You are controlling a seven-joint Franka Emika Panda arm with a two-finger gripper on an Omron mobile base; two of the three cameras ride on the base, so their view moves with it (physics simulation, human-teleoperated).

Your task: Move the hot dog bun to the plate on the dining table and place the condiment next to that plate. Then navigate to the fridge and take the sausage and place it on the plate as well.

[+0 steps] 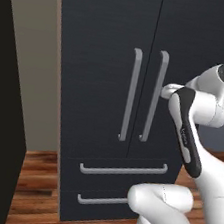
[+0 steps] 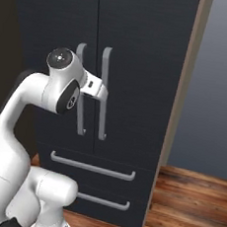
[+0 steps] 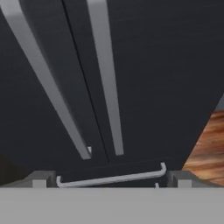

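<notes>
Dark, perhaps navy fridge (image 1: 106, 57); grey handles (image 1: 131, 94).

Soft, even light falls on the dark fridge (image 1: 113, 84), with no glare and hardly a shadow; its grey handles (image 1: 131, 94) catch a pale sheen. The floor (image 2: 195, 203) at 5 o'clock glows warm. Everything looks slightly soft, edges blurred throughout.

Two cameras sit behind the arm, one left, one right, both looking forward at the dark fridge (image 1: 137, 87) doors up close. The hand camera looks down the same handles (image 3: 105, 78) (very near, tilted).
</notes>
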